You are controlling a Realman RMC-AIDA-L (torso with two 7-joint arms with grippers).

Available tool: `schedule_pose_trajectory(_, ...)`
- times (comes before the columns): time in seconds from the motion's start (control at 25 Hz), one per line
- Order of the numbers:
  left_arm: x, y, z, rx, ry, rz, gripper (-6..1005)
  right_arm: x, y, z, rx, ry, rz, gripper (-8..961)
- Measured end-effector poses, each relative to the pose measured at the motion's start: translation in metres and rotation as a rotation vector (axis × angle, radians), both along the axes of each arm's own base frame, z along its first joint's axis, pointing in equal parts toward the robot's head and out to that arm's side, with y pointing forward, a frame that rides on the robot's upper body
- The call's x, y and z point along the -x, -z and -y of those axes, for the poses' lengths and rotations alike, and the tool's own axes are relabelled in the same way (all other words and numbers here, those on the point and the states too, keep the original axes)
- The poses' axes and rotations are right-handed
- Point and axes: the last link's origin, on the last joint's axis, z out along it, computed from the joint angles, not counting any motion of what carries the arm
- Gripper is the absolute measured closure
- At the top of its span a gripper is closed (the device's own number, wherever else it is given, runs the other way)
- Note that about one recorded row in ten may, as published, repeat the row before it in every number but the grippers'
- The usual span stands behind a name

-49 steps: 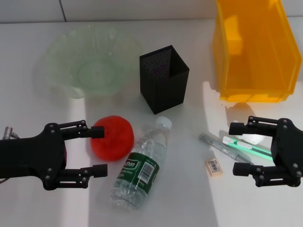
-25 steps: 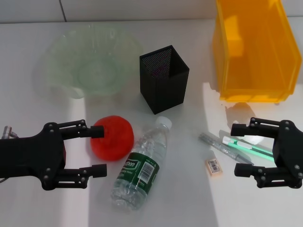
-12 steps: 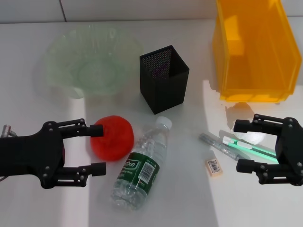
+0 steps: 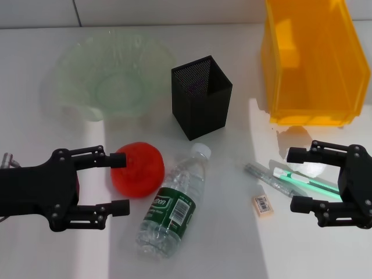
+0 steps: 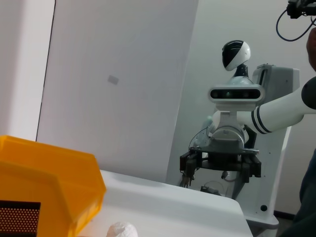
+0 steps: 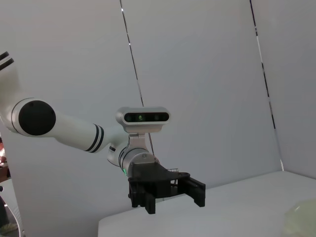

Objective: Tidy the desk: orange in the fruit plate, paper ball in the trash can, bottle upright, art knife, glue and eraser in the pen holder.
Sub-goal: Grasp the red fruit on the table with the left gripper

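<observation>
The orange lies on the white desk at the open fingertips of my left gripper; the upper finger overlaps its edge. A clear bottle with a green label lies on its side beside it. The black mesh pen holder stands in the middle. The green glass fruit plate is at the back left. My right gripper is open over a grey glue stick and a green-white art knife. The eraser lies nearby. The white paper ball is partly hidden behind the right gripper.
The yellow bin stands at the back right, and also shows in the left wrist view with the paper ball in front. Each wrist view shows my own other arm and gripper.
My right gripper has shifted slightly to the right, still open. My left gripper has barely moved. The objects lie where they were.
</observation>
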Motion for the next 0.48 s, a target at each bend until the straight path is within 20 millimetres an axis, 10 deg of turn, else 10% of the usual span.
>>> schedule_pose_trajectory(0.48,-0.0024,-0.0063,-0.0087,0.022,-0.081,-0.014,204,-0.0010,-0.0014,0.0000,-0.011,0.007,-0.004,161)
